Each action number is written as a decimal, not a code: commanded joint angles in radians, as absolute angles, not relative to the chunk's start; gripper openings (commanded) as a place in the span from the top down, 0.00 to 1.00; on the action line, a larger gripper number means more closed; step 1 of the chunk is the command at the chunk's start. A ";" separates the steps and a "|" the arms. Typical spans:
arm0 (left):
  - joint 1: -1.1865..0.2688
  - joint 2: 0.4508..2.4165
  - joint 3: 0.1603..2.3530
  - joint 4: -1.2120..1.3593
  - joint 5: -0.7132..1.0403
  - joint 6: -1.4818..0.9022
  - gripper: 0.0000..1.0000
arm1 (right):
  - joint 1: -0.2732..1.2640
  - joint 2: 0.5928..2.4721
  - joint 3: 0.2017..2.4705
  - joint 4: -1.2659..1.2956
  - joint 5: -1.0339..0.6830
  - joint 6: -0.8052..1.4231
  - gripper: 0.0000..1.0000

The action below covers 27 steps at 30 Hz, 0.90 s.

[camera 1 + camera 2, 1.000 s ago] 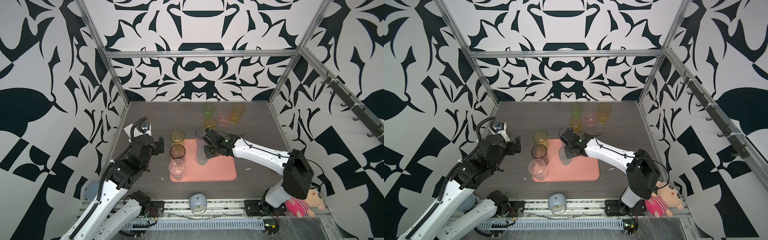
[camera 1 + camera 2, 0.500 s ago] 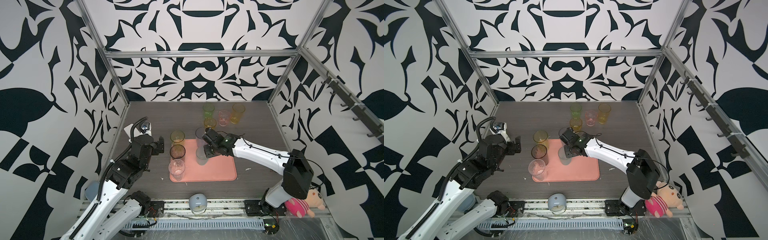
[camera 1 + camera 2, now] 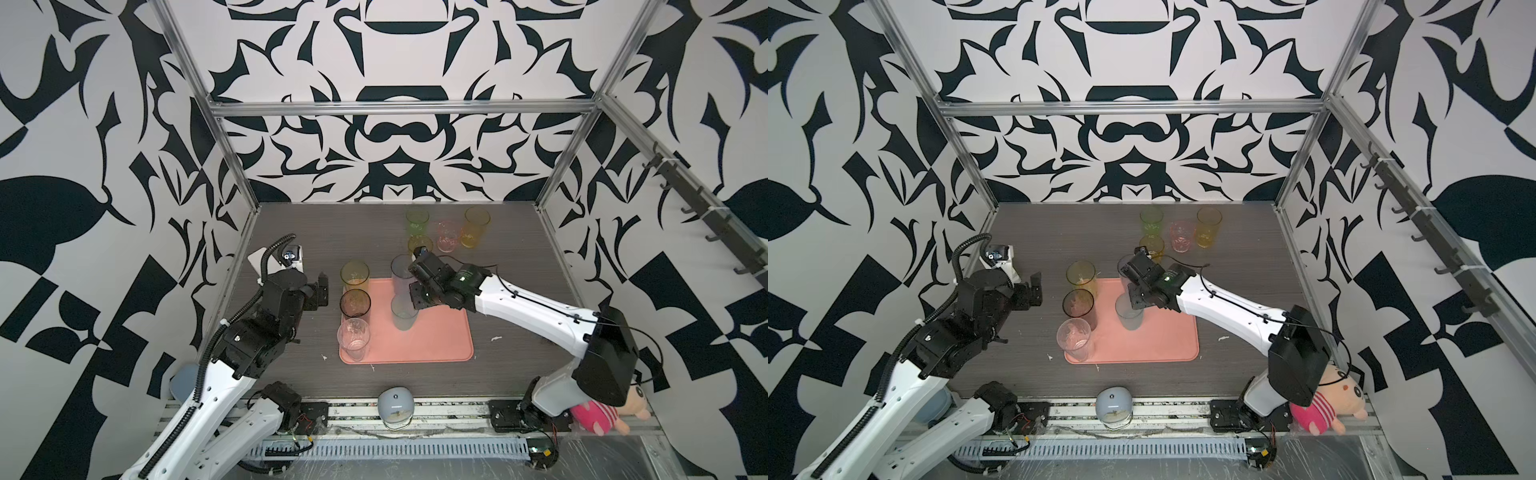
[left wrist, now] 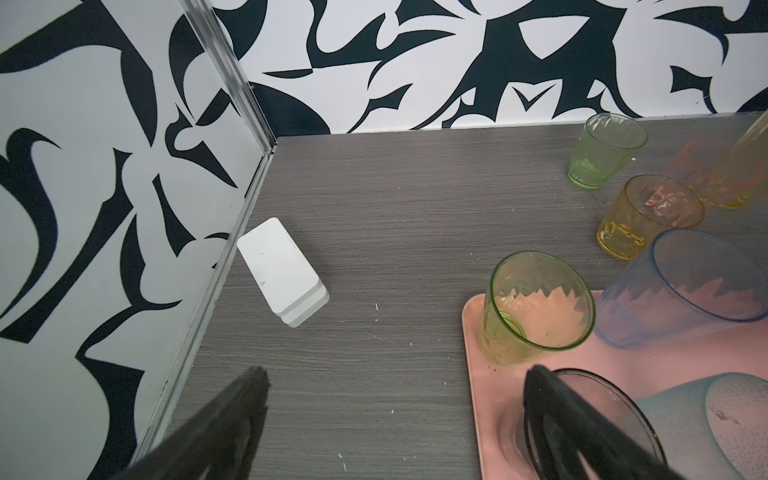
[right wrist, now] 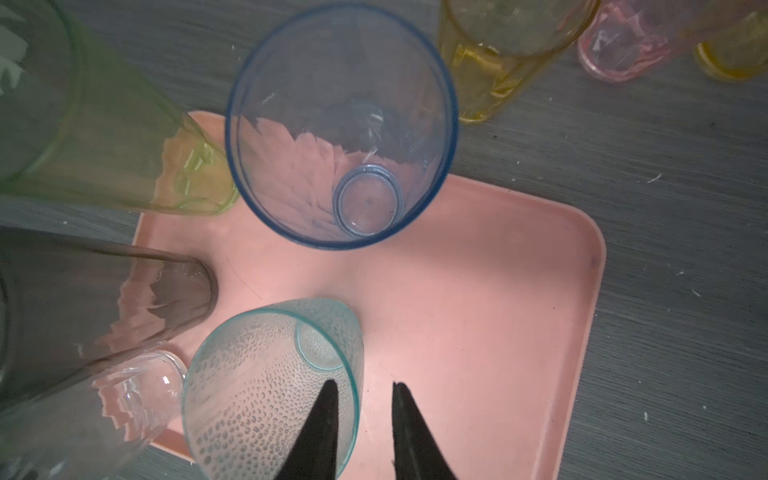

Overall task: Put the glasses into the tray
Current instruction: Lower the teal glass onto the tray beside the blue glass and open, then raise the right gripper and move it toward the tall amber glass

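Right wrist view: the right gripper [image 5: 361,384] stands slightly parted astride the rim of the dotted teal glass [image 5: 257,374], not pinching it. The glass stands on the tray [image 5: 478,291], its near side cut off. The left gripper [image 4: 399,372] gapes wide, holding nothing, and one finger hides part of the smoky glass [image 4: 615,397].

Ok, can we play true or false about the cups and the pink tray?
1. The tall blue transparent tumbler stands on the flat salmon-pink tray. True.
2. The short pink tumbler is on the tray. False: it stands on the grey wood-grain table behind it.
3. The left pincer holds a glass. False: it is open and empty.
4. The right pincer's tips straddle the dotted teal tumbler's rim. True.
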<state>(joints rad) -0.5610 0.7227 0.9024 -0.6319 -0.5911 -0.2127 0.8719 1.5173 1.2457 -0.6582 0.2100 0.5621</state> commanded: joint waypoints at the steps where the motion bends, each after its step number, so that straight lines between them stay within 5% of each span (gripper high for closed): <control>1: -0.557 0.716 0.893 -0.624 -0.582 -0.227 0.00 | 0.874 1.464 1.295 -0.679 0.268 0.536 0.72; 16: -0.557 0.777 0.996 -0.658 -0.535 -0.288 0.01 | 0.856 1.387 1.334 -0.670 0.438 0.395 0.67; 27: -0.557 0.814 1.079 -0.670 -0.540 -0.368 0.01 | 0.695 1.436 1.420 -0.649 0.484 0.260 0.61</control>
